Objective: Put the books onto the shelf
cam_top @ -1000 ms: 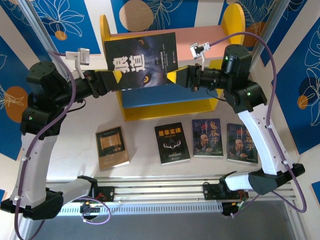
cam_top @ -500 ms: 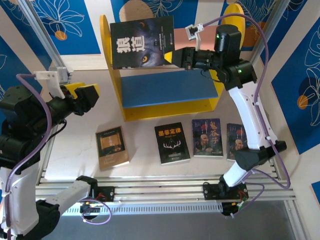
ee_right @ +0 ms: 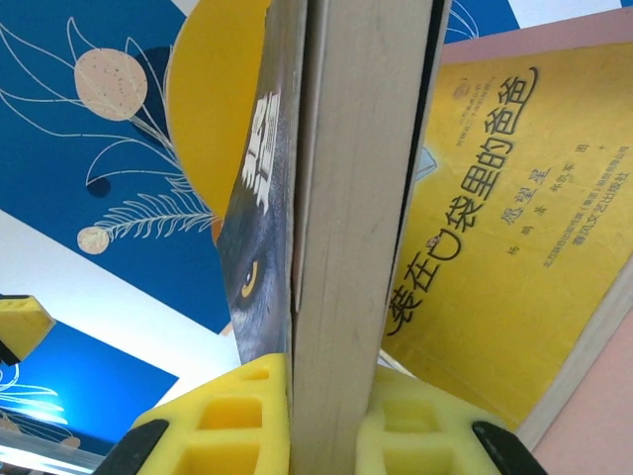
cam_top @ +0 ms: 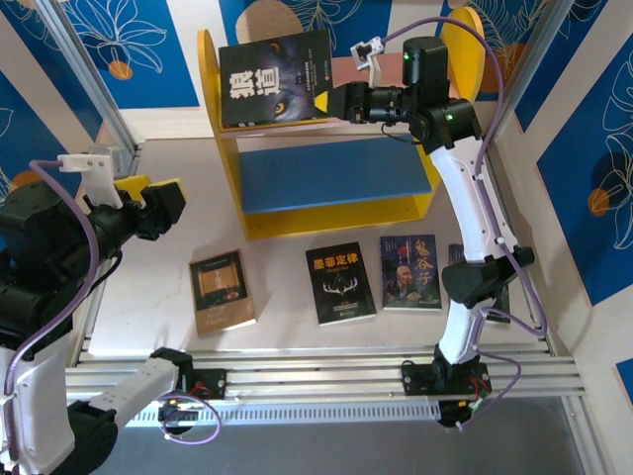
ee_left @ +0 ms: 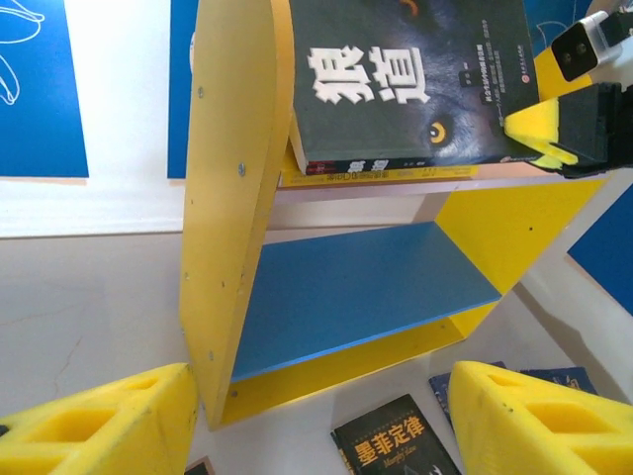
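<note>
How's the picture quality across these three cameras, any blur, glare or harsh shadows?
Top external view: even light, sharp, only soft shadows by the shelf. Left wrist view: the wolf-cover book is crisp, the yellow finger pads soft. Right wrist view: that book's page edge looks soft; the yellow book reads clearly.

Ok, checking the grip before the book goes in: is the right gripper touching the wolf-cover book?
Touching. The right wrist view shows the right gripper with a yellow pad pressed flat against each side of the wolf-cover book, with no gap on either side.
</note>
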You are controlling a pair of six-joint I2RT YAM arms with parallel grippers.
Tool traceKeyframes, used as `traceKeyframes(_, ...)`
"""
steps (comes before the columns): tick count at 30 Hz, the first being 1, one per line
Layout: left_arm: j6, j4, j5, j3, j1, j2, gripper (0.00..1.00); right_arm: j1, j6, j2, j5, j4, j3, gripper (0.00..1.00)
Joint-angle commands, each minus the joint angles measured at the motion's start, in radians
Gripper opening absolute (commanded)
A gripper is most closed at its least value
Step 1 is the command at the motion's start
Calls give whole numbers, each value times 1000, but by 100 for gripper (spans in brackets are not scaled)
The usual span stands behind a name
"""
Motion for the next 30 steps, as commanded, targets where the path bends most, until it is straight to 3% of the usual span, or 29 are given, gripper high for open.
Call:
traceKeyframes(1, 28, -14, -22, 10, 11, -10, 68, 11, 2, 4, -28, 23, 68, 0)
traceKeyframes(14, 32, -6, -29, -4, 10, -18, 68, 16, -2, 70, -58, -42, 162, 0)
traceKeyframes(30, 30, -9, -26, 1, 11, -18, 68, 18, -28, 126, -18, -99, 212, 16)
